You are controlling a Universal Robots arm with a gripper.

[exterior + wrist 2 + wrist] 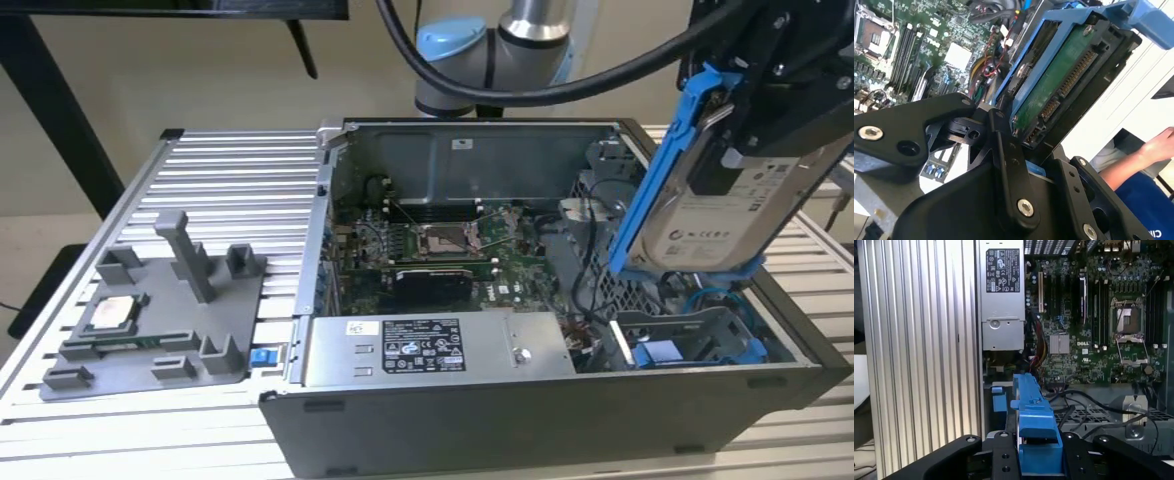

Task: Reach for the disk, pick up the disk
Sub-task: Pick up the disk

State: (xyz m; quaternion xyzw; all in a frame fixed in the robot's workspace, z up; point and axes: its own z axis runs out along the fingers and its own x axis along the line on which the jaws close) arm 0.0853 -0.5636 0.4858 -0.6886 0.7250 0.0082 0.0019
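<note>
The slatted metal table (200, 180) carries the open computer case (534, 420), which sits below the claw. On the exterior view's left, well apart from the claw, a grey fixture tray (147, 330) rests with a small CPU chip (110, 312) on it. The claw (787, 110) hangs above the case's drive-bay corner, clamped narrow on the disk (714, 225), which is tilted clear of the case, its blue rails (1034, 425) between the black fingers (1009, 165). Beyond the claw, a person's hand (1159, 145) shows.

Wrist views close above motherboard (1094, 340), seemingly.
</note>
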